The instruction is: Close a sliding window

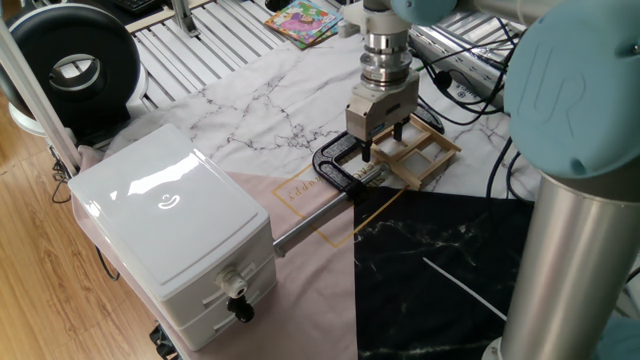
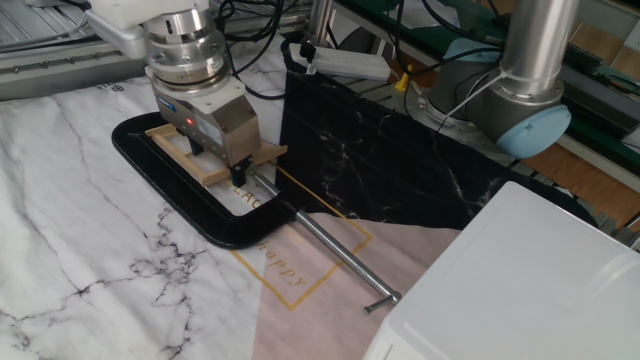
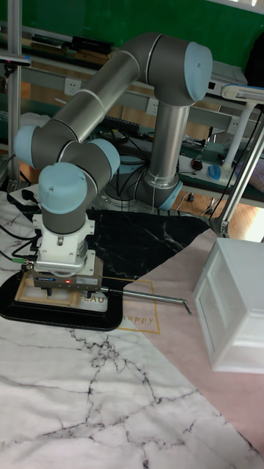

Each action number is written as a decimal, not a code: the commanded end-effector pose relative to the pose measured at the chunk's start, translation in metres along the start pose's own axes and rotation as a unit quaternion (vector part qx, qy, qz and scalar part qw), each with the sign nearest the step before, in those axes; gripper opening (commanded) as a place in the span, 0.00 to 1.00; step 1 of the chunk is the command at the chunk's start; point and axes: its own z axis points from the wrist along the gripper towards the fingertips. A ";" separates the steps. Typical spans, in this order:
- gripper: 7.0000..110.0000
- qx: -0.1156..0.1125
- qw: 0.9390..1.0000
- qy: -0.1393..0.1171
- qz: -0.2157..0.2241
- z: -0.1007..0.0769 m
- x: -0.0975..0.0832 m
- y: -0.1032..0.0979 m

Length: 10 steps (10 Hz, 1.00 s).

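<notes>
The sliding window lies flat on the marble sheet. A black clamp lies around its tan wooden frame (image 1: 425, 155) (image 2: 265, 153) (image 3: 22, 292). My gripper (image 1: 383, 143) (image 2: 217, 165) (image 3: 66, 292) points straight down onto the window. Its fingers stand apart, open: one finger (image 2: 196, 150) dips into a pane and the other (image 2: 238, 180) sits just outside the window's end rail. In the other fixed view, bare clamp with lettering beneath shows beyond the window, on the rod side. The gripper body hides the window's middle.
A metal rod (image 1: 305, 215) (image 2: 325, 240) (image 3: 154, 295) runs from the clamp toward the big white box (image 1: 175, 215) (image 2: 500, 280) (image 3: 235, 308). A black marble sheet (image 1: 450, 270) (image 2: 380, 160) lies beside the window. A black round fan (image 1: 70, 65) stands at the far left, and the arm's base (image 2: 530, 90) at the right.
</notes>
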 end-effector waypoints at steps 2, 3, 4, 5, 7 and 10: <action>0.79 -0.026 1.000 -0.013 0.006 -0.008 -0.005 0.023; 0.79 -0.022 1.000 -0.019 0.004 -0.010 -0.006 0.024; 0.79 0.008 0.999 -0.031 -0.005 -0.012 -0.008 0.015; 0.79 0.010 0.999 -0.044 -0.007 -0.014 -0.009 0.018; 0.79 -0.016 0.996 -0.089 -0.027 -0.019 -0.019 0.026; 0.57 0.054 0.992 -0.115 -0.018 -0.022 -0.025 0.000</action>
